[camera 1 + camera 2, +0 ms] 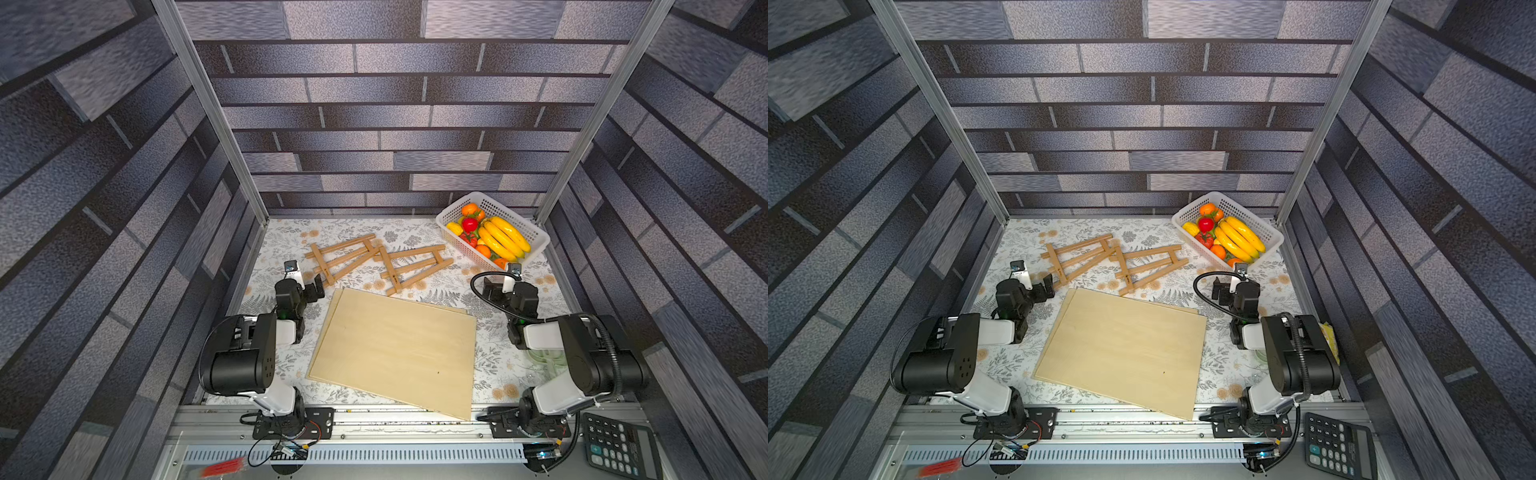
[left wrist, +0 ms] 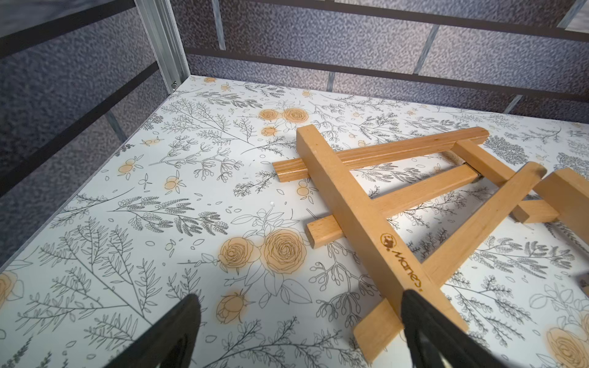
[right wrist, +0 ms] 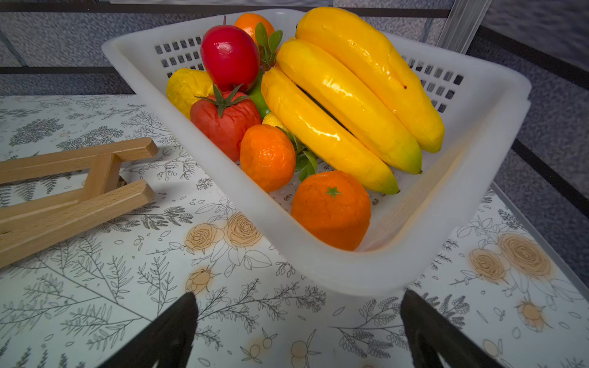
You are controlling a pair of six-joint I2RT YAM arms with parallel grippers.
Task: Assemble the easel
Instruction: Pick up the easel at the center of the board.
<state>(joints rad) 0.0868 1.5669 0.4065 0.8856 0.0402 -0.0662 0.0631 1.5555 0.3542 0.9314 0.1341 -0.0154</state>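
Timber lies flat near twelve o'clock on the floral table [image 1: 286, 241]: the left easel frame [image 1: 345, 257] and the right easel frame [image 1: 411, 268], overlapping where they meet. At nine o'clock the left gripper [image 2: 301, 298] stands wide and empty, with one finger [image 2: 420, 325] over the left frame's ledge end — contact unclear. At three o'clock the right gripper [image 3: 298, 296] also gapes wide, holding nothing, and faces the fruit basket [image 3: 350, 280] at two o'clock. Plywood boards [image 1: 395, 349] spread from the centre toward six.

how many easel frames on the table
2. The first easel frame lies flat near the left gripper; the second easel frame beside it, toward the basket, ends meeting.
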